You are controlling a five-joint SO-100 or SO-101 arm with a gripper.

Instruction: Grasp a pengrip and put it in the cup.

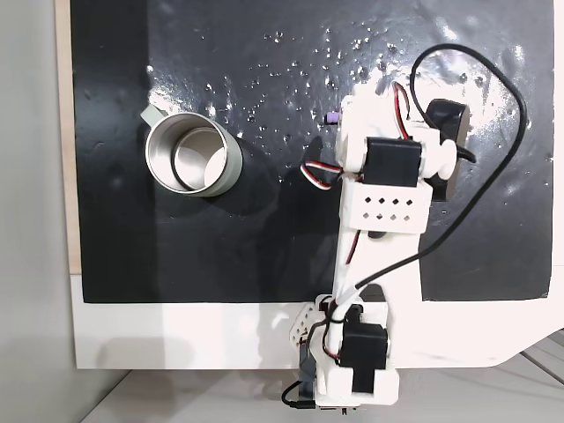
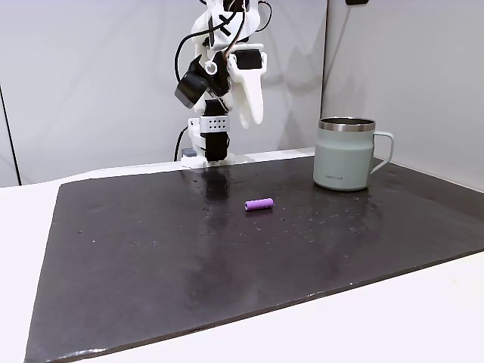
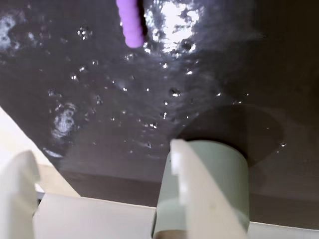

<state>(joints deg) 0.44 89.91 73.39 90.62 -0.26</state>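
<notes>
In the wrist view the two fingers [image 3: 199,194] fill the near edge, one at 7 o'clock and one at 5 o'clock, with a broad gap between them: I read the gripper [image 3: 99,169] as wide open and holding nothing. Behind the 5 o'clock finger stands the cup [image 3: 224,164], partly masked. The pengrip [image 3: 130,22] lies at 12 o'clock on the black mat [image 3: 99,99], well apart from the fingers.

From the side fixed view, the gripper [image 2: 253,113] hangs high above the mat, fingers pointing down. The pengrip [image 2: 259,204] lies flat on its side, near mid-mat; the cup [image 2: 344,155] stands upright at 2 o'clock from it, handle turned away from the arm.

From the top fixed view, the pengrip [image 1: 332,117] peeks out at the arm's 9 o'clock edge; the cup [image 1: 194,160] sits well apart, at 9 o'clock, mouth up.

My judgement: the open stance suits a descent onto the pengrip. The grasp is not yet begun. The upright, open cup needs no adjustment to receive a drop.
</notes>
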